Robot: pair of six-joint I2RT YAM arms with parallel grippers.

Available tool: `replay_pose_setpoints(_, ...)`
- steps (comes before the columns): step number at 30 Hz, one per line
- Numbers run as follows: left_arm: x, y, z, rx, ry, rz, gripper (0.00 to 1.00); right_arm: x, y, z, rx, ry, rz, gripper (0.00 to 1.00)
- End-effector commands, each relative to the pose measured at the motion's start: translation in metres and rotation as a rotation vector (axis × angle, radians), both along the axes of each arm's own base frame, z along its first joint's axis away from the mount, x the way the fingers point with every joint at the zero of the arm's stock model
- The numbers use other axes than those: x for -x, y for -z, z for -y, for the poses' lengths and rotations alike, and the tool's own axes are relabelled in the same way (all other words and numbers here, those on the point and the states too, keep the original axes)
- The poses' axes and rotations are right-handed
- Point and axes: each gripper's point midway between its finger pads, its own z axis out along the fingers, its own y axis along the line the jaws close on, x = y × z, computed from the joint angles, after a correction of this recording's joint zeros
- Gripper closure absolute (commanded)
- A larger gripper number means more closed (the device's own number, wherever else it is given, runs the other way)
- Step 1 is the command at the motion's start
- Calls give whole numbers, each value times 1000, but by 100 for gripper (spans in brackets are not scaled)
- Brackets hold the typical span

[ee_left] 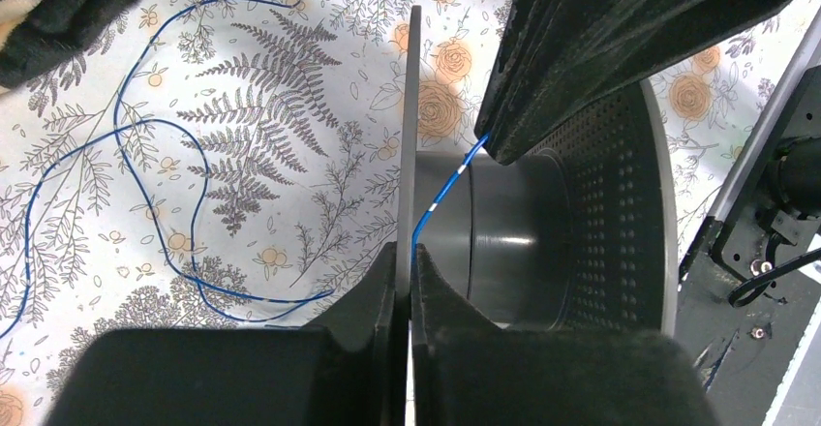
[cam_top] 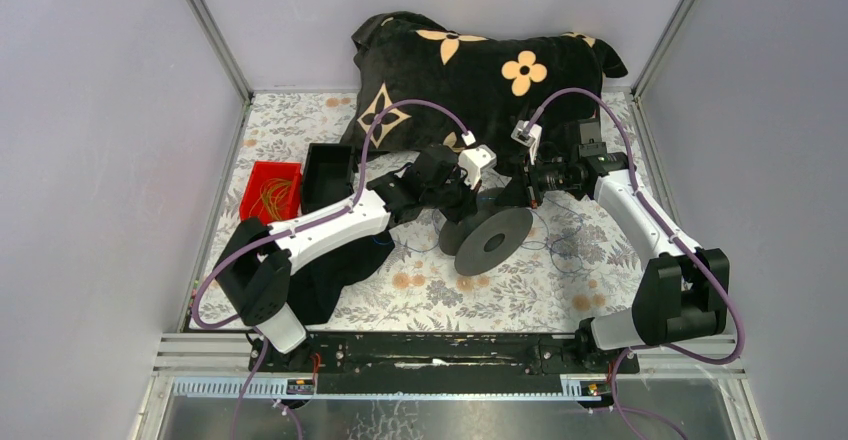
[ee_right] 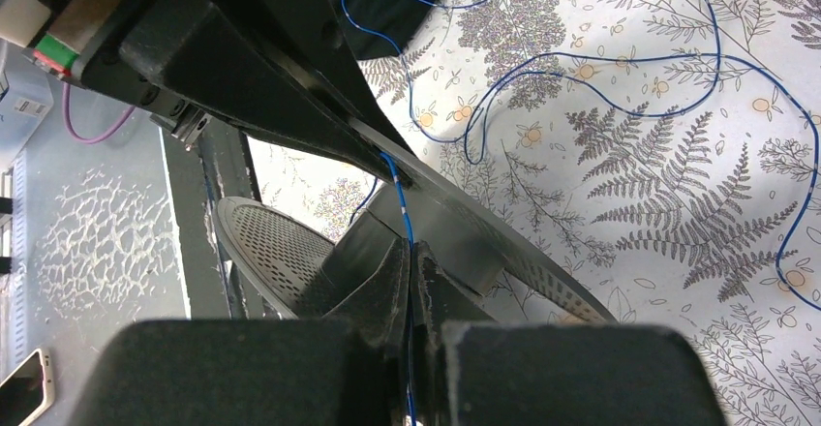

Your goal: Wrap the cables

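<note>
Cables [ee_left: 448,190], thin, blue and flexible, are found in two states. One short stretch is held straight just beside the grey hub of the big black disc-shaped spool [cam_top: 493,243]. The rest is lying in loose loops on the flowered tablecloth [cam_top: 520,300] at both sides of the spool.

The stretch is pinched at one end by the left gripper [ee_left: 405,281], whose fingers appear closed on it and the thin flange together. At the other end it is pinched by the right gripper [ee_right: 410,261], also closed on it.

The step in hand is judged to be the laying of a turn on the hub. To do it well, the stretch should be held tight between both grips and guided inside the flange, not over its rim. Each turn should be put beside the last one, and the loose loops should be fed slowly so that no knot is pulled in.

The long axis of the held stretch runs from one gripper to the other, oblique to the spool's axle, neither along it nor square to it. Behind everything a black cushion with beige flowers [cam_top: 480,60] is placed.
</note>
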Motion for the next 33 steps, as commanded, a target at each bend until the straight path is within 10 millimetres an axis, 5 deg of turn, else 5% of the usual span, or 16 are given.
replay_pose_setpoints(1,-7,-19,8,44,7,74,97,0,-5,-3,-7,-16,23,100)
replay_pose_setpoints(8,-14,-30,0,12,-12,144,100,-9,-3,4,56,20,45,100)
replay_pose_setpoints(14,-24,-48,-11,-17,-50,226,100,-18,-15,5,77,59,36,88)
replay_pose_setpoints(27,-46,-103,-50,8,-126,292,100,-41,-57,15,110,190,97,44)
replay_pose_setpoints(33,-56,-133,-77,67,-153,257,100,-57,-64,25,95,272,129,36)
